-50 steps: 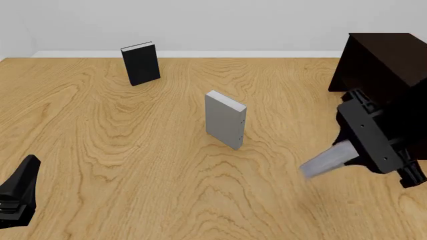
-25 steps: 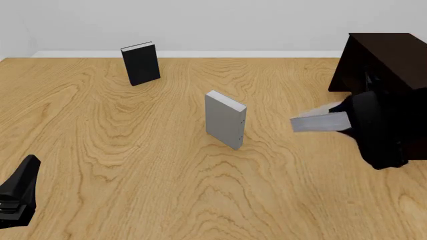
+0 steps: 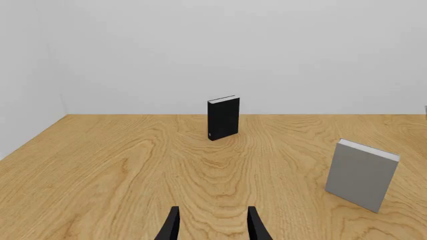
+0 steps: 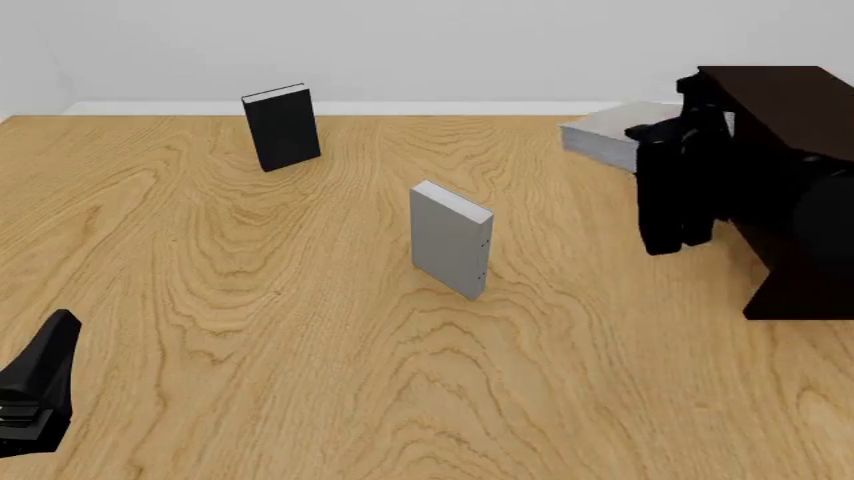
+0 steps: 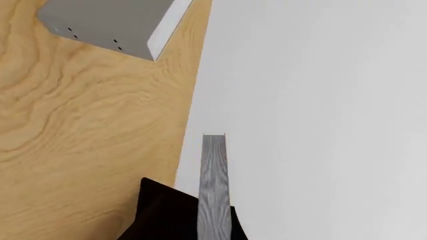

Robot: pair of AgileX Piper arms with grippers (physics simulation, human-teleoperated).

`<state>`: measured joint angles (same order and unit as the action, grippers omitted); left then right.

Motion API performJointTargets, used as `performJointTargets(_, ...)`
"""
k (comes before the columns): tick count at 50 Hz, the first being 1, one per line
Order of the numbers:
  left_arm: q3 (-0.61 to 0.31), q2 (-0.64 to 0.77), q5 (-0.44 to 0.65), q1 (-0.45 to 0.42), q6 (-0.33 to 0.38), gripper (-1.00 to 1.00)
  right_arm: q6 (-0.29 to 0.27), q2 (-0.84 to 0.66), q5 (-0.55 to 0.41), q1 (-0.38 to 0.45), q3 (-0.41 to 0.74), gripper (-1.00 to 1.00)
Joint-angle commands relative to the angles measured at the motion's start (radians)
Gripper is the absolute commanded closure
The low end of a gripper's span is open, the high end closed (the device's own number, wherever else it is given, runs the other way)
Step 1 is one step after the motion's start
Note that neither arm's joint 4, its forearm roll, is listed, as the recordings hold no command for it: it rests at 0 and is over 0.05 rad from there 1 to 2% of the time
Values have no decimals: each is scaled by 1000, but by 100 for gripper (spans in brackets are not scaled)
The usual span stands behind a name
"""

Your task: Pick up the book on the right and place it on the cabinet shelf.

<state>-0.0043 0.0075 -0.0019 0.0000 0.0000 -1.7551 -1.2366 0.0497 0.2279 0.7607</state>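
My right gripper point(image 4: 663, 131) is shut on the slim pale grey book point(image 4: 609, 134) and holds it high above the table, lying nearly flat, just left of the dark cabinet point(image 4: 790, 118). The cabinet's shelf board does not show. In the right wrist view the book point(image 5: 214, 180) is seen edge-on between the dark fingers point(image 5: 163, 212). My left gripper point(image 3: 212, 227) is open and empty, low at the near left point(image 4: 36, 388).
A thicker grey book point(image 4: 450, 238) stands upright mid-table; it also shows in the left wrist view point(image 3: 362, 173) and the right wrist view point(image 5: 110, 22). A black book point(image 4: 282, 125) stands at the far left, also in the left wrist view point(image 3: 223, 118).
My right gripper has lifted the slim grey book from low over the table up and away, to beside the cabinet's top. The left arm has not moved.
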Motion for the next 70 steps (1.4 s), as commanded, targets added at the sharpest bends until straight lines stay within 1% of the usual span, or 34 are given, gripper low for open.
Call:
performJointTargets(1, 0, 0, 0, 0, 0, -100, 46, -129, 262, -32, 42, 100)
performJointTargets(2, 0, 0, 0, 0, 0, -100, 38, -141, 274, -15, 32, 100)
performJointTargets(3, 0, 0, 0, 0, 0, -100, 45, -150, 284, -18, 32, 100)
performJointTargets(4, 0, 0, 0, 0, 0, -100, 68, -159, 286, -30, 46, 100)
performJointTargets(6, 0, 0, 0, 0, 0, -100, 83, -172, 289, 4, 51, 100)
performJointTargets(7, 0, 0, 0, 0, 0, -100, 109, -182, 302, -14, 72, 100)
performJointTargets(8, 0, 0, 0, 0, 0, -100, 105, -194, 323, -33, 68, 100)
performJointTargets(10, 0, 0, 0, 0, 0, -100, 107, -207, 347, -13, 59, 100)
performJointTargets(12, 0, 0, 0, 0, 0, -100, 145, -217, 360, -43, 76, 100)
performJointTargets(13, 0, 0, 0, 0, 0, -100, 138, -226, 379, -34, 66, 100)
performJointTargets(14, 0, 0, 0, 0, 0, -100, 126, -241, 425, -25, 53, 100)
performJointTargets(16, 0, 0, 0, 0, 0, -100, 117, -257, 462, -43, 28, 100)
performJointTargets(17, 0, 0, 0, 0, 0, -100, 126, -256, 470, -63, 27, 100)
performJointTargets(18, 0, 0, 0, 0, 0, -100, 152, -250, 470, -84, 40, 100)
performJointTargets(20, 0, 0, 0, 0, 0, -100, 141, -261, 496, -68, 27, 100)
performJointTargets(21, 0, 0, 0, 0, 0, -100, 167, -257, 494, -67, 33, 100)
performJointTargets(27, 0, 0, 0, 0, 0, -100, 162, -271, 554, -79, -28, 100)
performJointTargets(28, 0, 0, 0, 0, 0, -100, 152, -278, 570, -66, -43, 100)
performJointTargets(30, 0, 0, 0, 0, 0, -100, 162, -277, 582, -56, -53, 100)
performJointTargets(32, 0, 0, 0, 0, 0, -100, 135, -296, 635, -51, -87, 100)
performJointTargets(38, 0, 0, 0, 0, 0, -100, 138, -331, 712, -47, -136, 100)
performJointTargets(40, 0, 0, 0, 0, 0, -100, 120, -357, 746, -34, -156, 100)
performJointTargets(42, 0, 0, 0, 0, 0, -100, 130, -362, 758, -40, -159, 100)
performJointTargets(43, 0, 0, 0, 0, 0, -100, 109, -383, 792, -36, -176, 100)
performJointTargets(44, 0, 0, 0, 0, 0, -100, 110, -386, 803, -36, -184, 100)
performJointTargets(47, 0, 0, 0, 0, 0, -100, 130, -388, 808, -45, -192, 100)
performJointTargets(51, 0, 0, 0, 0, 0, -100, 122, -412, 852, -50, -205, 100)
performJointTargets(53, 0, 0, 0, 0, 0, -100, 132, -413, 856, -57, -214, 100)
performJointTargets(55, 0, 0, 0, 0, 0, -100, 156, -399, 841, -66, -210, 100)
performJointTargets(56, 0, 0, 0, 0, 0, -100, 153, -404, 848, -68, -213, 100)
performJointTargets(60, 0, 0, 0, 0, 0, -100, 174, -392, 838, -79, -209, 100)
performJointTargets(62, 0, 0, 0, 0, 0, -100, 153, -405, 864, -81, -221, 100)
performJointTargets(65, 0, 0, 0, 0, 0, -100, 156, -423, 891, -91, -238, 100)
performJointTargets(70, 0, 0, 0, 0, 0, -100, 139, -464, 951, -92, -248, 100)
